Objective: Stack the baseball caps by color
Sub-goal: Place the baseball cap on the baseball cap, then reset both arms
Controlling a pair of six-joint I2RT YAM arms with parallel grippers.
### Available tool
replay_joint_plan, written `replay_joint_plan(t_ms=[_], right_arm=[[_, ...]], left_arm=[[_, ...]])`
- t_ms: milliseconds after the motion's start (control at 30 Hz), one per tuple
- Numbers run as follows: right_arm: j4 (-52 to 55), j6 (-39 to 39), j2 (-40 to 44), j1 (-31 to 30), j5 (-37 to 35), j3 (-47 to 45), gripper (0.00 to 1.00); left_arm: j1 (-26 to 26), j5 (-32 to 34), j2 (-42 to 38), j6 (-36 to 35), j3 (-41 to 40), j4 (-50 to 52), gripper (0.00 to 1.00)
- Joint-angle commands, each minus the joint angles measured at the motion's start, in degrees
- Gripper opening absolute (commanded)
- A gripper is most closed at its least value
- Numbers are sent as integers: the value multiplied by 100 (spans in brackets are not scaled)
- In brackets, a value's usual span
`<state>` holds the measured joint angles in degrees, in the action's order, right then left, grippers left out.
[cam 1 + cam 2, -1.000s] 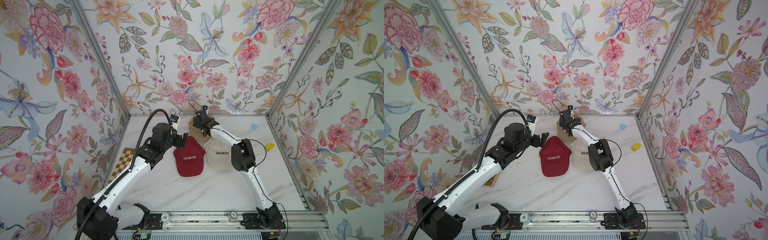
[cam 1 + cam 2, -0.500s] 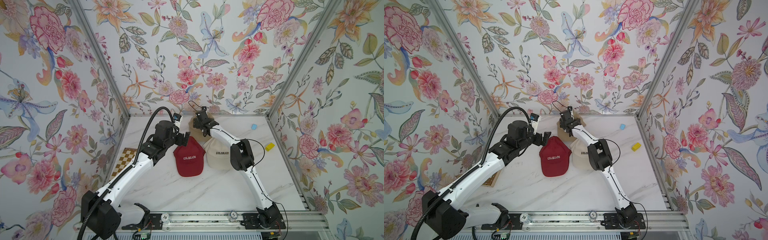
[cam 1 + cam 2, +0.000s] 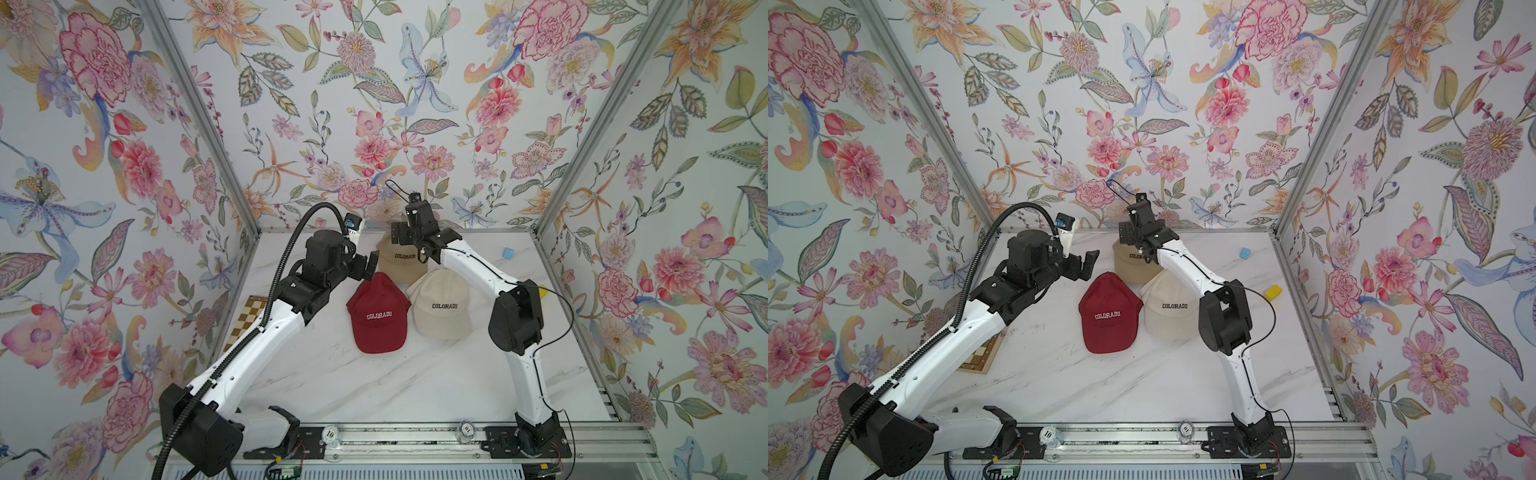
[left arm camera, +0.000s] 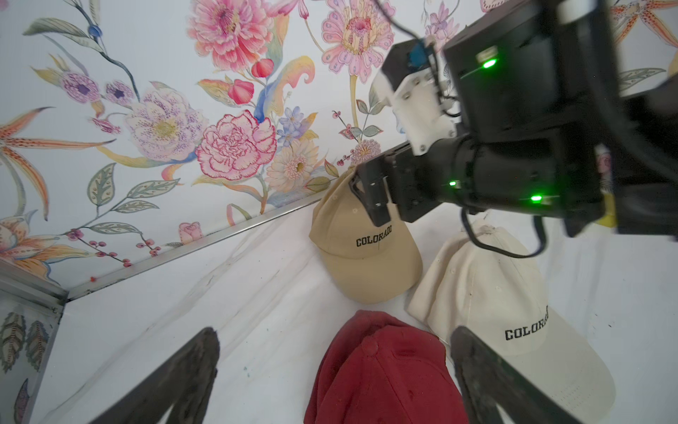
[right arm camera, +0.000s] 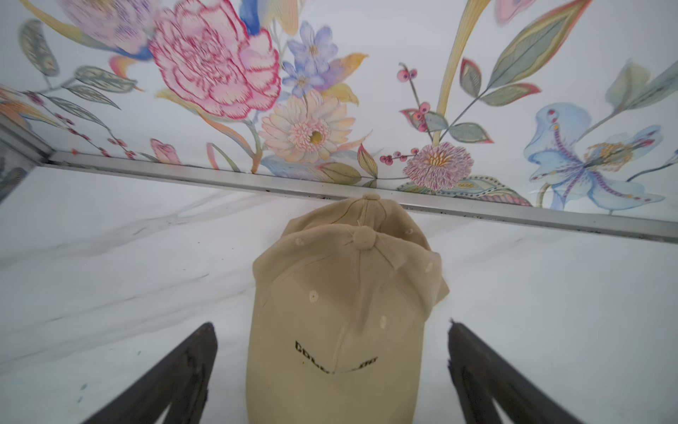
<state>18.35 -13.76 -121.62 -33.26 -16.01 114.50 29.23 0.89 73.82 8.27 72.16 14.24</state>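
Moves the left hand [image 3: 368,266] a bit higher than a second ago, wide open, holding nothing. Shows red caps [image 3: 378,316] mid-frame on the table and tan caps [image 3: 399,259] just behind. Keeps the right hand [image 3: 422,241] over the tan ones, wide open, empty. Shows cream caps [image 3: 440,309] at right. Looks sorted by color, so likely nearly done.
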Motion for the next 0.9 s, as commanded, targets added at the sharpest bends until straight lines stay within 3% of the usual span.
replay_joint_plan(t_ms=[0,100,200,300,400,600,633,767,867], right_arm=[[-725,148,1279,109,316,-1334,99],[-1870,288,2761,337,497,-3394,99],[-3104,565,4282,710,381,-5523,99],[-4155,986,5583,1057,-83,-7402,99],[-4816,1371,6275,1193,-691,-8720,99],[-5859,1439,5815,1284,-1651,-9670,99],[-5892,1584,5722,1305,-1517,-9614,99],[-6788,1802,4962,1621,-1241,-9742,99],[-7564,1880,4389,1776,-1154,-9973,99]], left_arm=[[-62,609,-336,-168,37,-177,100],[-75,1365,-805,-184,-688,-932,100],[-88,2543,-1529,-314,-1925,-2089,100],[-159,3191,-2240,-857,-3471,-3666,100],[-226,3707,-2519,-1280,-4810,-5144,100],[-579,4398,-1862,-696,-5938,-6382,99],[-602,4423,-1673,-737,-6091,-6711,100],[-675,4347,-1129,-919,-6520,-7418,99],[-1069,3735,-834,-694,-6812,-8038,100]])
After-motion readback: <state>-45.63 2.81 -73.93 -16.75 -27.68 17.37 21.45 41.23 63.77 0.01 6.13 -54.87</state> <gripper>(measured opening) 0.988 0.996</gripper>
